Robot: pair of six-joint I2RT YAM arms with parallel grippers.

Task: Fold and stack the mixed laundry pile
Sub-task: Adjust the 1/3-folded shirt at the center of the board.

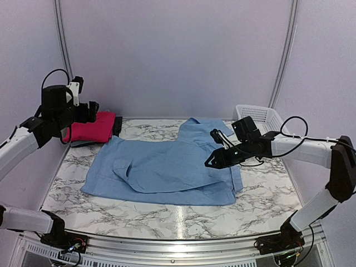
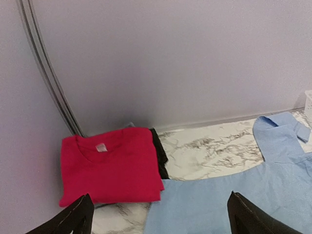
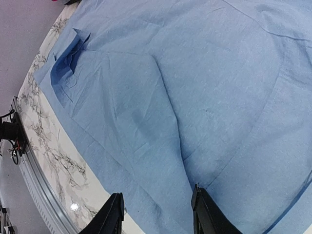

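Observation:
A light blue collared shirt (image 1: 167,167) lies spread across the middle of the marble table (image 1: 267,194); it also shows in the right wrist view (image 3: 195,87) and the left wrist view (image 2: 234,195). A folded pink-red T-shirt (image 1: 89,128) lies at the back left on a dark garment (image 1: 117,124), also seen in the left wrist view, the T-shirt (image 2: 109,168) over the dark piece (image 2: 160,156). A faded denim edge (image 1: 83,143) peeks out below. My left gripper (image 1: 89,111) is open and empty, raised above the stack. My right gripper (image 1: 214,161) is open and empty just above the shirt's right part.
A white slatted basket (image 1: 261,118) stands at the back right corner. Grey walls close the back and sides. A metal rail (image 1: 178,245) runs along the near table edge.

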